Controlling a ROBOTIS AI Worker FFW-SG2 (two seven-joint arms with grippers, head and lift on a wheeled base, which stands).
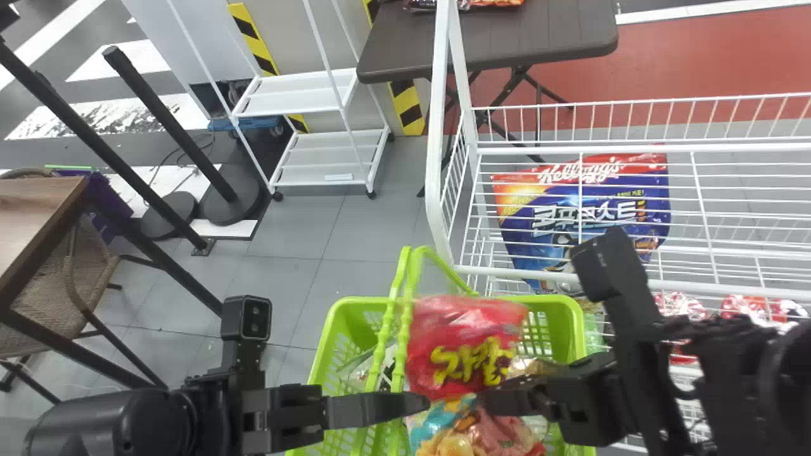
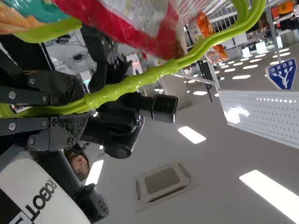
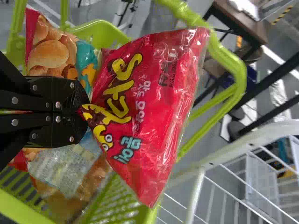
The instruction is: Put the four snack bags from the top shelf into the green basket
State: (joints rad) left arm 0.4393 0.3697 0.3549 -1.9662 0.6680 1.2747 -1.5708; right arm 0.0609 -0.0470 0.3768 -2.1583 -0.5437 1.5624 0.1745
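Observation:
The green basket is at the bottom centre of the head view, with several snack bags inside. My left gripper is shut on the basket's handles at its left side; in the left wrist view the gripper clasps the green handle bars. Over the basket, my right gripper pinches a red snack bag. In the right wrist view the gripper holds the middle of the red bag, which overlaps the basket's rim and handle.
A white wire shelf stands right of the basket, with a large blue and red bag and some red-and-white packs lower down. Behind are a dark table and a white cart; a wooden table is at the left.

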